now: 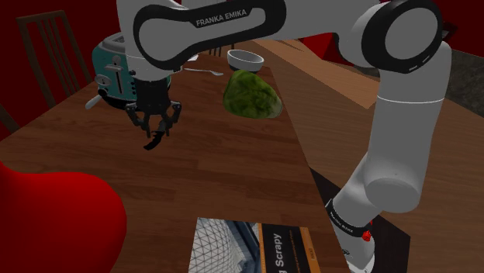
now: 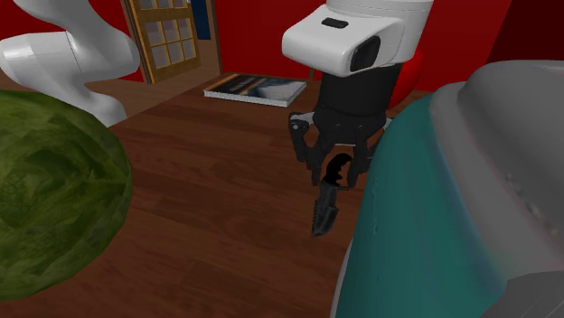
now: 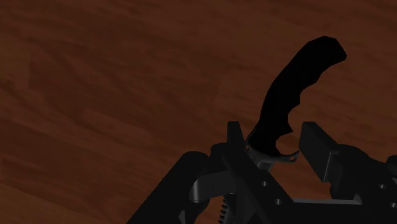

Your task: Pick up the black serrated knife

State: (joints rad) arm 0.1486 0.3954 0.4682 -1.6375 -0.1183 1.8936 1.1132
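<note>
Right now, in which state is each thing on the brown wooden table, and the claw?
Black two-finger claw: open over the black serrated knife.
Knife: not held, lying under the claw, seemingly on the brown wooden table.
Teal toaster: upright on the table.
White bowl: upright.
Green lumpy round thing: resting on the table.
Printed book: closed, lying flat.

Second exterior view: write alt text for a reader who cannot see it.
The black pincer is open over a black knife that lies on a wooden table. A teal toaster looms at the right, a mottled green lump at the left.
</note>
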